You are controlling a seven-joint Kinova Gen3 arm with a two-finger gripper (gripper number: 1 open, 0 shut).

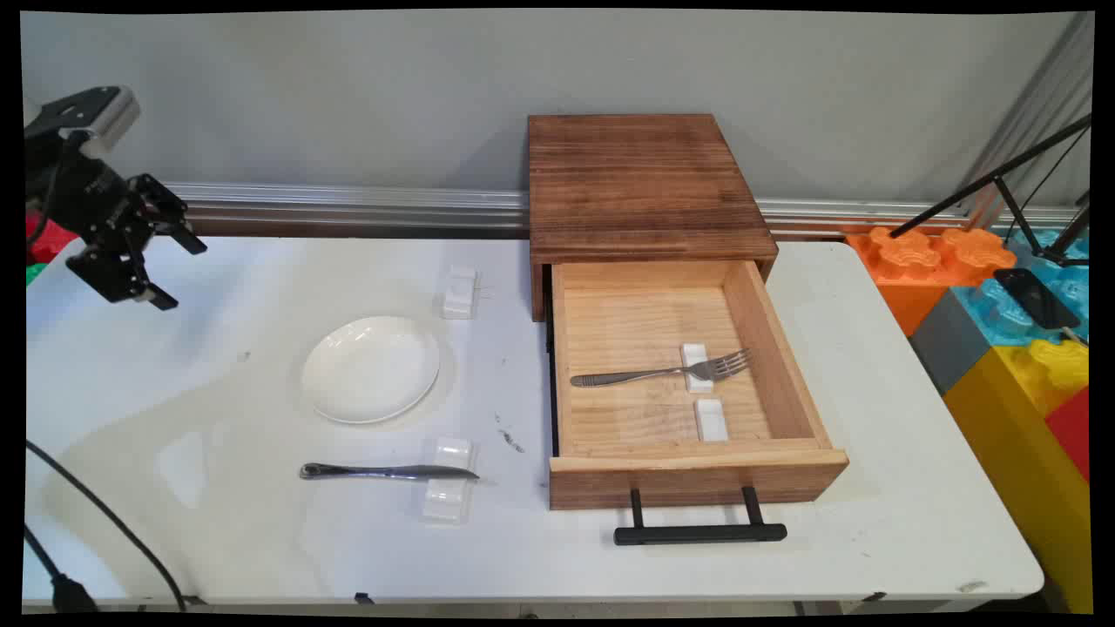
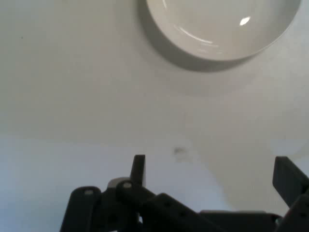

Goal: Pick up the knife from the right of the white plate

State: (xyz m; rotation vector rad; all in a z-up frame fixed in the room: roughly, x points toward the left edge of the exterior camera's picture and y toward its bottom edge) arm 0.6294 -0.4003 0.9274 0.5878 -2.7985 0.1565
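The gripper (image 1: 165,274) hangs in the air above the counter's (image 1: 871,488) far left corner, its fingers (image 2: 138,169) spread wide apart and holding nothing; the nearest thing to it is the white plate (image 1: 370,368), which lies left of the middle of the counter and well clear of the fingers. A table knife (image 1: 388,472) rests across a small white rest (image 1: 449,490) toward the near edge, and a second white rest (image 1: 459,292) sits bare toward the far edge. The wooden drawer box (image 1: 645,183) stands at the far edge, right of centre, with its drawer (image 1: 697,475) pulled out almost to the near edge; inside, a fork (image 1: 662,373) lies over one white rest (image 1: 695,361) with another white rest (image 1: 712,420) free beside it. The hazards I see are these: a low sweep across the counter could nudge the plate or tip the knife off its rest, the projecting black handle (image 1: 699,533) could be caught by a passing arm, and the loose black cable (image 1: 104,514) near the near left corner might snag. No brand, label or lettering can be read on any of these things.
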